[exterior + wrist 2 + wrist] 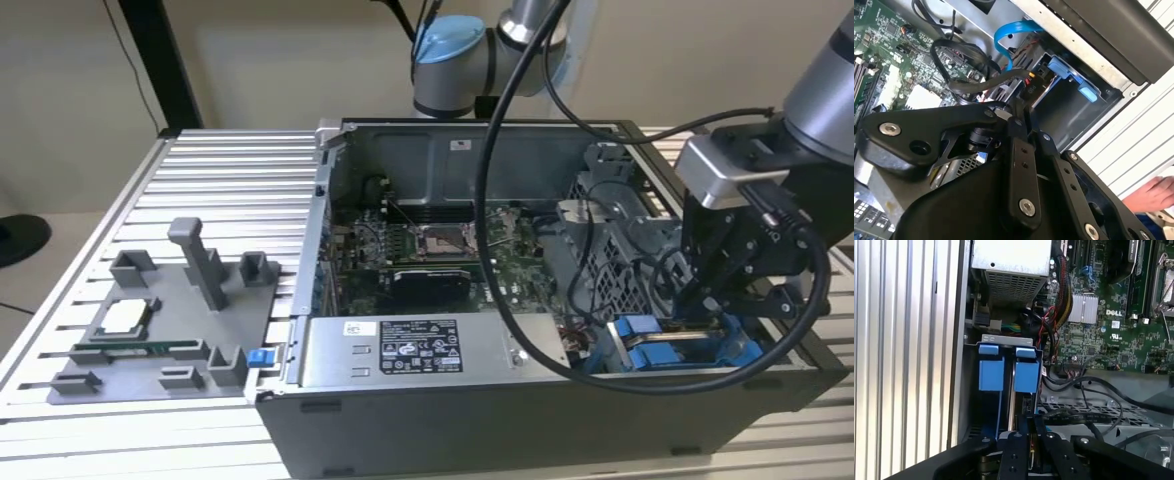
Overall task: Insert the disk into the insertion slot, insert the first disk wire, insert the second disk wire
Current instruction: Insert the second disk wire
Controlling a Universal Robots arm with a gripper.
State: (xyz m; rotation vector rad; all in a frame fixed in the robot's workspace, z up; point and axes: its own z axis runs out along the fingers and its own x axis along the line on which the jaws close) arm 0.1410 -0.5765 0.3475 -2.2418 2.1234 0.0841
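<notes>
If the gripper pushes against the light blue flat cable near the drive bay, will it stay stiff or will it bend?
Probably it bends. In the second wrist view the light blue flat cable already curves in a loop above the drive bay, so it looks flexible. Being thin and ribbon-like, it is likely light and may spring back. One end seems to run behind the bay, so it would swing, not slide free.

Beige wall (267, 60) behind, black post (160, 60) at exterior view's left, ribbed alu table (227, 190) w/ even light.

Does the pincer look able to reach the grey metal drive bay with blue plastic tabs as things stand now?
Probably yes. In the first wrist view the pincer is right at the grey metal drive bay with blue plastic tabs, with nothing between them. Loose black cables lie beside it and do not cross the way.
</notes>
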